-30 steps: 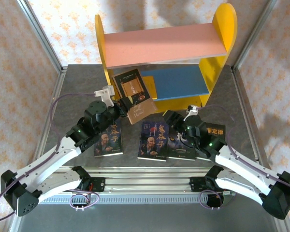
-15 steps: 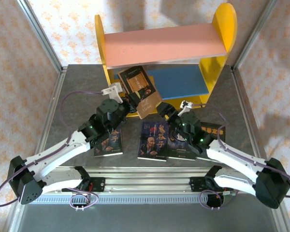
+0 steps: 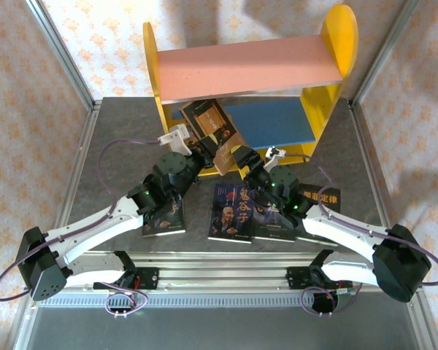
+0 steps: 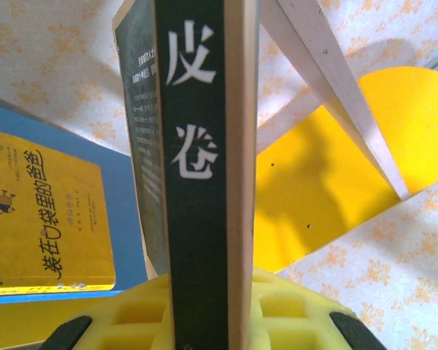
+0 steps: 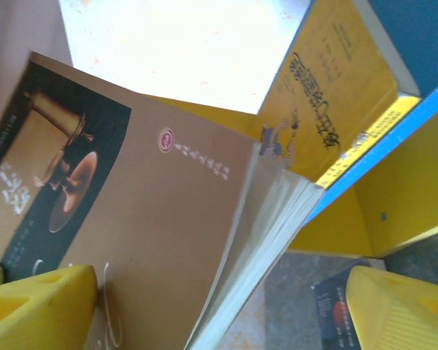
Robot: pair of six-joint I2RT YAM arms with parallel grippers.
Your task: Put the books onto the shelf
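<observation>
Left gripper [image 3: 206, 154] clamped on the tilted brown book [image 3: 208, 124] at the shelf's [image 3: 339, 40] blue board [image 3: 277, 124], right gripper [image 3: 242, 160] spread wide beside it — I'd steady the loose pages, straighten it, then slide it in.

Left arm [image 3: 87, 233] and right arm [image 3: 343, 232] share white shells, black joints, purple cables [image 3: 101, 162], yellow gripper fingers [image 5: 36, 306].

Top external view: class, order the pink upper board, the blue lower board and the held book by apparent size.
1. pink upper board
2. blue lower board, partly hidden beneath it
3. held book, clearly smallest
</observation>
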